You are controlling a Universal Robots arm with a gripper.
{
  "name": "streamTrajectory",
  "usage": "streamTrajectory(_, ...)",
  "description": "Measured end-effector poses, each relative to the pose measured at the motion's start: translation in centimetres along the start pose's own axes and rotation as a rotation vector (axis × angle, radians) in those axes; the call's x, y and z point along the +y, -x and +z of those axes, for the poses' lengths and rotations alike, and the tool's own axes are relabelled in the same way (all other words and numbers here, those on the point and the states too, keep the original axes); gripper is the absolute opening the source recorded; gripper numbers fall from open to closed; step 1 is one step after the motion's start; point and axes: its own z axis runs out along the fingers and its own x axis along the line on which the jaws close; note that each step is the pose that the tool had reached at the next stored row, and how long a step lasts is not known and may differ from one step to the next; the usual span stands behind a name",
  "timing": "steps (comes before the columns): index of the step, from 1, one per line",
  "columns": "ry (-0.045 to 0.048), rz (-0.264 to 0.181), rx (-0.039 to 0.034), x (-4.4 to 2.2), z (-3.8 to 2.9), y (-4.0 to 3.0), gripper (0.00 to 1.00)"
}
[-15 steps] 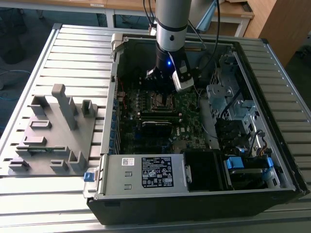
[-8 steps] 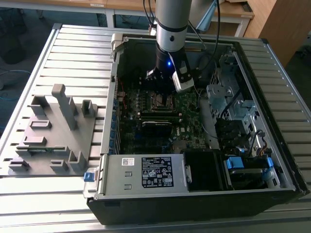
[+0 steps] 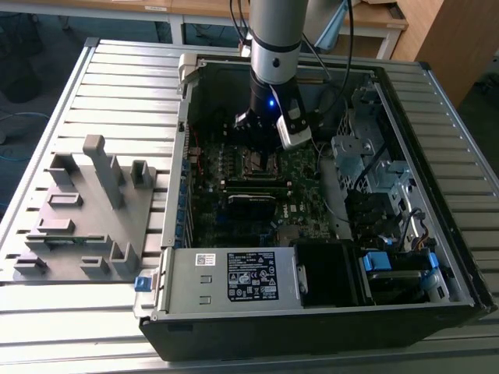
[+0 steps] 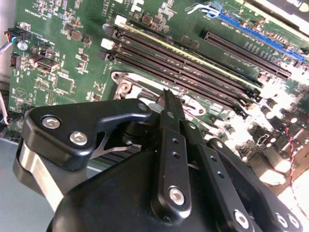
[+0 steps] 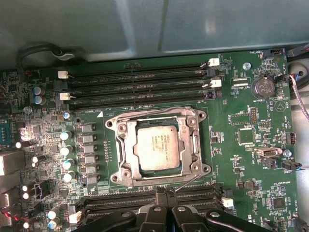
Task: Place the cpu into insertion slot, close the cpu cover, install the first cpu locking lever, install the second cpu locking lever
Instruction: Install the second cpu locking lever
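Silver-grey, the cpu [image 5: 156,148] already sits in the insertion slot [image 5: 126,166] near the middle of the green motherboard [image 5: 251,159], with the cpu cover [image 5: 160,114] lying closed around it as a bright metal frame. A thin locking lever [image 5: 187,182] runs along the socket edge nearest the gripper [image 5: 164,192]. Black fingers [image 4: 170,118] are pressed together with nothing between them, hovering just beside the socket, over the long memory slots [image 4: 193,72] inside the open computer case [image 3: 437,195].
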Motion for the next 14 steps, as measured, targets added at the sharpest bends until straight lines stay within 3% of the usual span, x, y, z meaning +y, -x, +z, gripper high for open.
streamTrajectory(14,0.0001,0.000,0.0000,-0.32,0.01,0.04,0.10)
